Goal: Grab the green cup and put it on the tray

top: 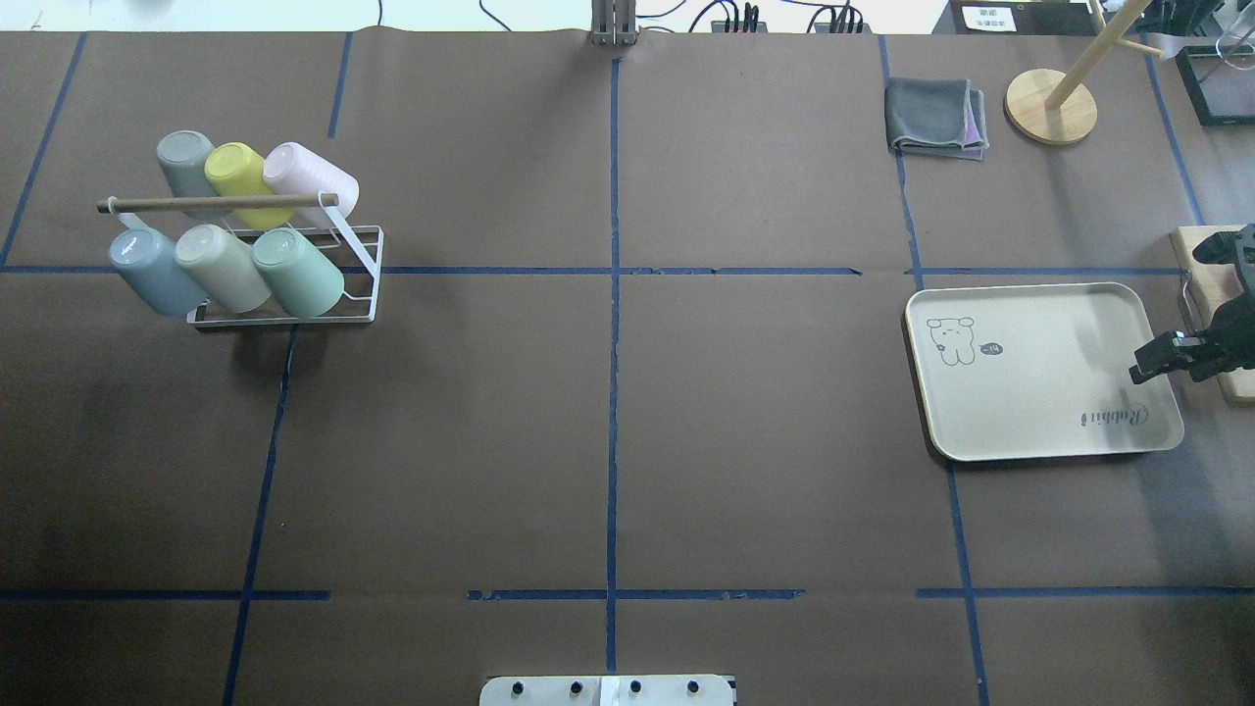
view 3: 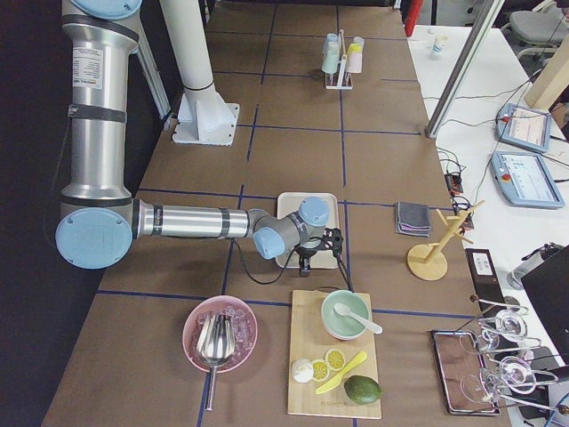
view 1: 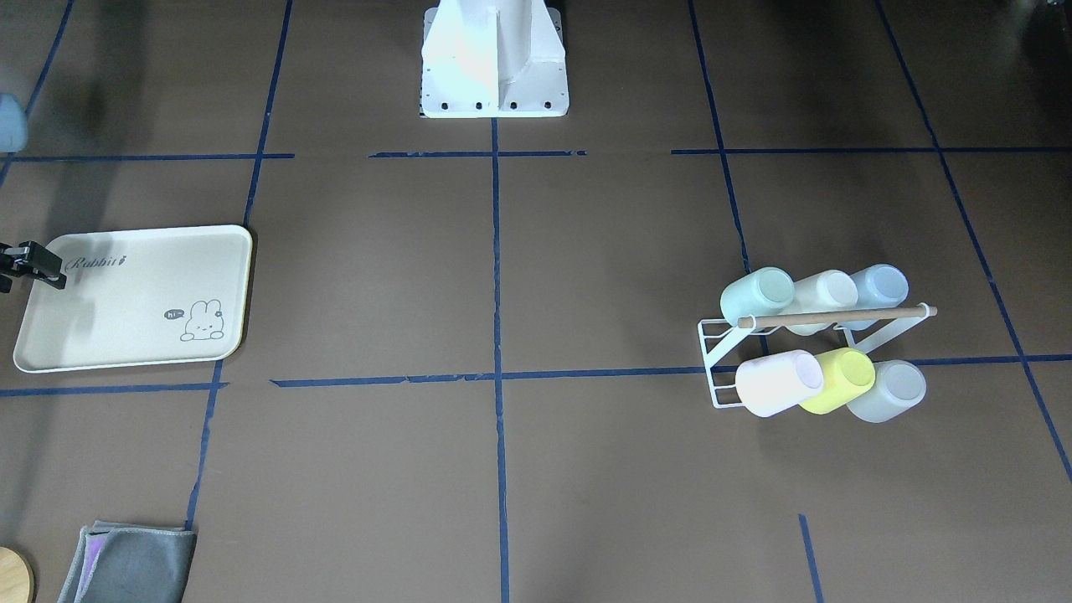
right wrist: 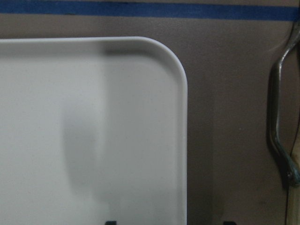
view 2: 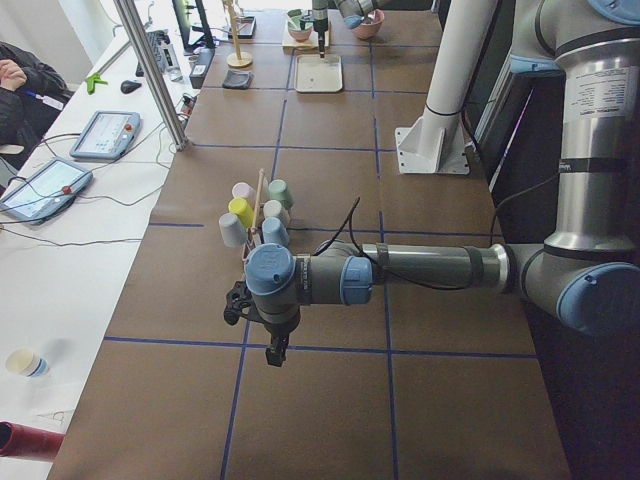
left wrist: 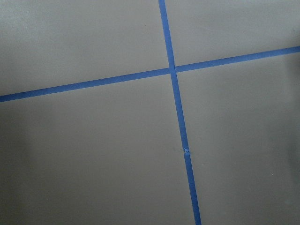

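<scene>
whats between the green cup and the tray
No objects: the overhead view shows only the brown table crossed by blue tape lines between the green cup and the tray.

Blue tape lines (top: 613, 392) are crossing the brown table covering (top: 765, 461), while a white side bench (view 2: 60, 300) is carrying tablets (view 2: 105, 135) and cables (view 2: 120, 197).

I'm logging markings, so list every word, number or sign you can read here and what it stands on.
"Rabbit": grey script on the tray.
"hi": in the small speech bubble beside the bunny drawing on that tray.
Too small to read: the white card at the overhead view's top right, the left arm's sticker, the right arm's sticker.
</scene>
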Robot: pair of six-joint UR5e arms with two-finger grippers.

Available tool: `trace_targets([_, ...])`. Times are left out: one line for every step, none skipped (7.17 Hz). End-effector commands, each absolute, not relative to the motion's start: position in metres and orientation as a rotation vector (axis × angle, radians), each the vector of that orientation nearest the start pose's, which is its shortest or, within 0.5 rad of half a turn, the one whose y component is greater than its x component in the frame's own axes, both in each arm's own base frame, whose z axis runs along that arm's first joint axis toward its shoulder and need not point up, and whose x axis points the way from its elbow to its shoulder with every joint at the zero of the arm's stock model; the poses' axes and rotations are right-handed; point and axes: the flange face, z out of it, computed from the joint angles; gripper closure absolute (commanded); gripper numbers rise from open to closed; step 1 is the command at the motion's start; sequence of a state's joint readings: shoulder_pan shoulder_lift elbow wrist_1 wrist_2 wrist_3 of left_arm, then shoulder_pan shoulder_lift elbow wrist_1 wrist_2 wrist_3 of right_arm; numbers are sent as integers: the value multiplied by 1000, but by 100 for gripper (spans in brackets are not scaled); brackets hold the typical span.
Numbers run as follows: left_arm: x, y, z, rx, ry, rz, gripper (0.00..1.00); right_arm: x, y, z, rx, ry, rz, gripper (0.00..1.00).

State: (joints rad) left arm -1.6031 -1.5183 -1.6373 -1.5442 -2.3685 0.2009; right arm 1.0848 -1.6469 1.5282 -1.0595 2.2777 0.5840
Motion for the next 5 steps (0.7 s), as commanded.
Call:
trace_targets([-77,-467,653,81,795,156,0,-163,-455,667,-38,-789,-44,19])
trace_targets([-77,-467,653,81,795,156,0,-163,-455,669,-40,-787,-43,20])
trace_targets([-77,-466,655,78,795,156,0,-163,-455,670,-42,-787,-42,22])
trace_targets([-77,-467,653,80,795,156,0,-163,-455,670,-48,-792,-42,23])
trace_targets([-77,-469,652,84,794,161,0,-163,-454,669,-48,-794,-43,27])
